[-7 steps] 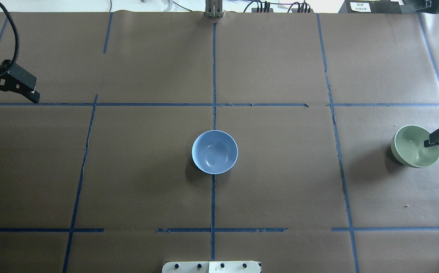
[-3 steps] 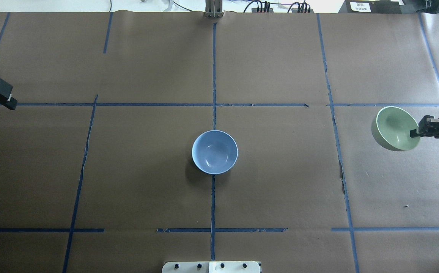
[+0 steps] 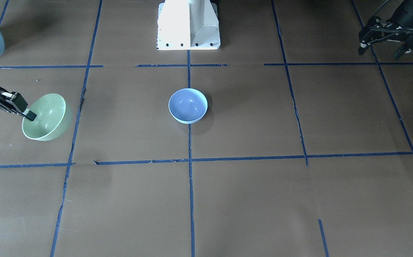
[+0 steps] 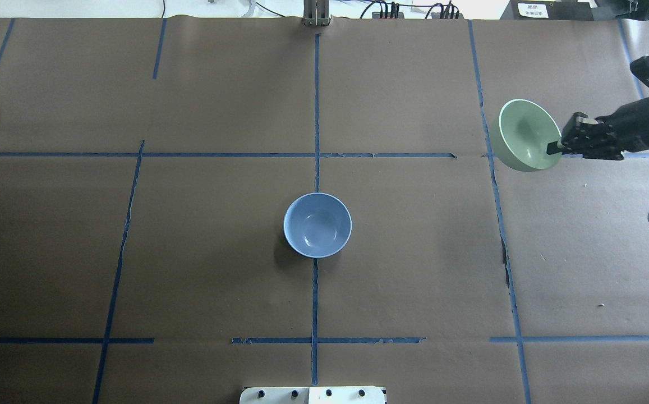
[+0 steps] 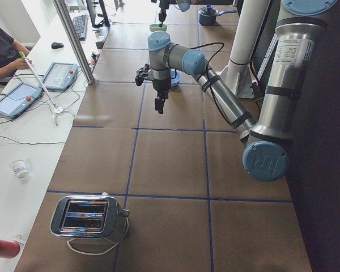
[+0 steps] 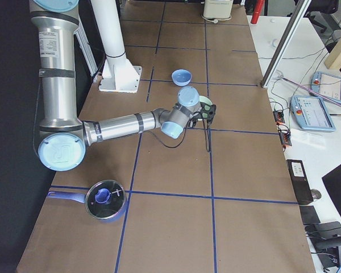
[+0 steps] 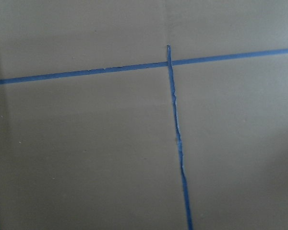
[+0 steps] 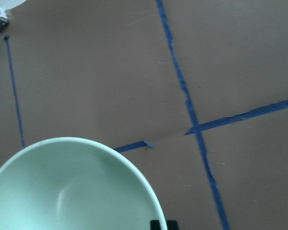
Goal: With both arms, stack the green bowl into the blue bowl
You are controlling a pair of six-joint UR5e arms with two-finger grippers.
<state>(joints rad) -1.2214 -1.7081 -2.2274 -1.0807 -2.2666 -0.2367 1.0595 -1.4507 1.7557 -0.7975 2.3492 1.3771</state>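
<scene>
Brown-papered table [image 4: 217, 269], crossed by blue tape lines [image 4: 316, 112], is spread wide. The silver-grey right arm [image 6: 119, 123] is stretched low across it. The matching left arm [image 5: 218, 92] is almost wholly cut off in the overhead view. The pale periwinkle-blue round bowl [image 4: 317, 224] is stood upright at the centre. And the pale mint-green plastic bowl [image 4: 526, 134] is held tilted, well apart from it, its rim clamped by the right gripper [image 4: 554, 147], one finger hidden behind the wall. The left gripper [image 3: 379, 51] is hung with jaws spread.
</scene>
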